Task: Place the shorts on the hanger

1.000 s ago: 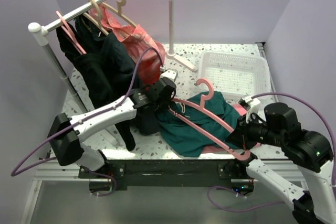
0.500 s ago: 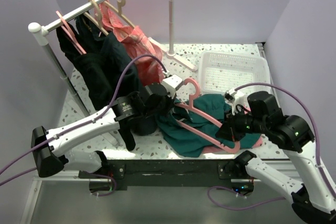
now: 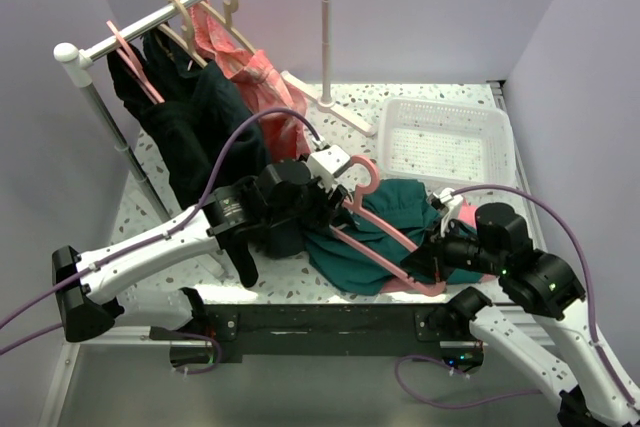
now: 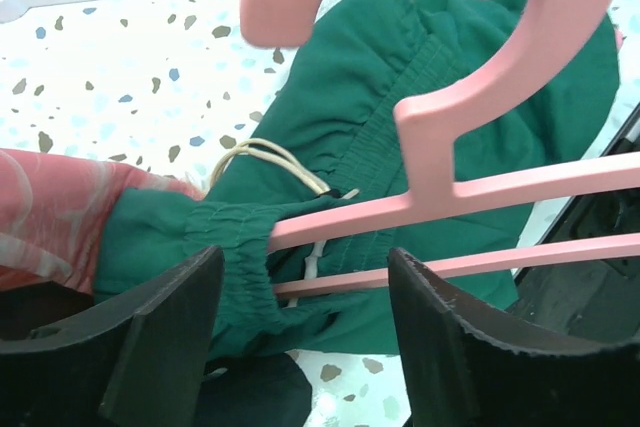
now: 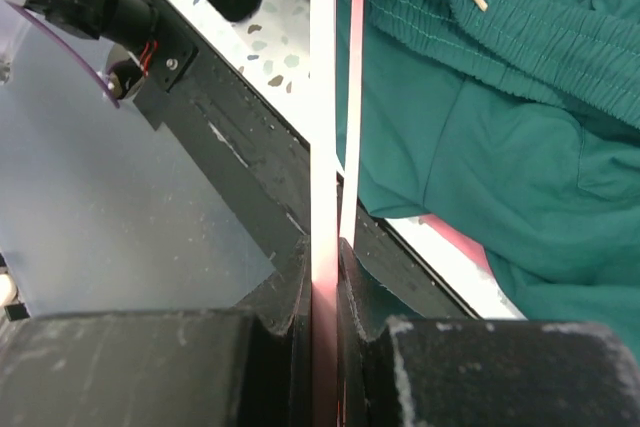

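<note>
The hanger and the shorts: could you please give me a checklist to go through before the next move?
1. Right gripper shut on the hanger: ok, it is clamped on the thin bar.
2. Left gripper holding the shorts: not ok, its jaws stand open on either side of the bunched waistband.
3. Hanger arm inside the waistband: cannot tell, the bars meet the bunched fabric and are hidden there.
4. Drawstring free of the bars: cannot tell, it lies right beside them.
5. Shorts hung: not ok, most of the fabric lies on the table.
</note>
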